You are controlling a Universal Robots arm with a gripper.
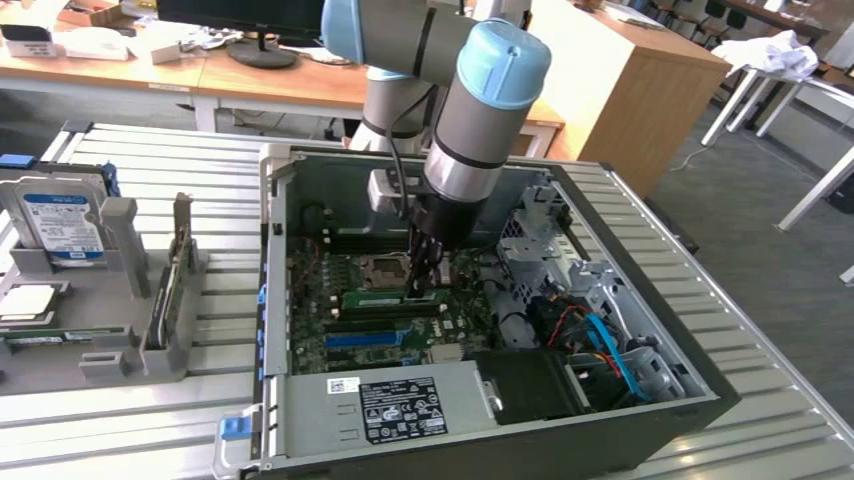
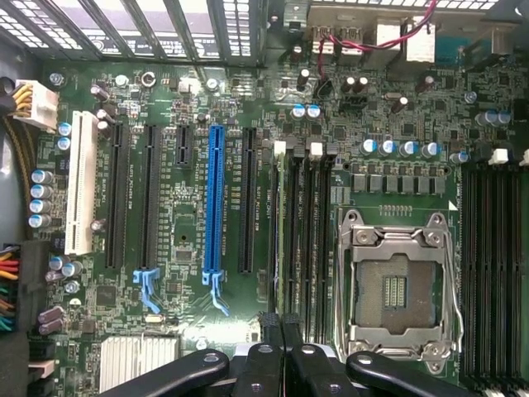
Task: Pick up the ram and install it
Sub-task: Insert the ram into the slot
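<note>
Black linkages of the claw sit closest to the wrist camera, drawn together until the fingertips meet. The claw is closed and, as far as I can judge, pinched on the top edge of the ram. That green stick stands on edge directly beneath the claw, lined up along a memory slot of the motherboard. The empty CPU socket is just beside the claw, and the blue slot is further off on the opposite side.

The pick-up looks finished and the installing is in hand, since the ram is already at its slot. Whether it is fully seated I cannot tell. Seating it seems to call for a straight, even press down, with the stick kept upright and in line with the slot. A tilt could jam one end or strain the board.

Around the claw, the open computer case lies on its side, its power supply nearer the exterior camera. The case rests on a desk of pale metal slats. Well away from the claw, on the exterior view's left, a grey fixture holds a hard drive. Beyond the arm are wooden office desks with a monitor, and a grey floor.
</note>
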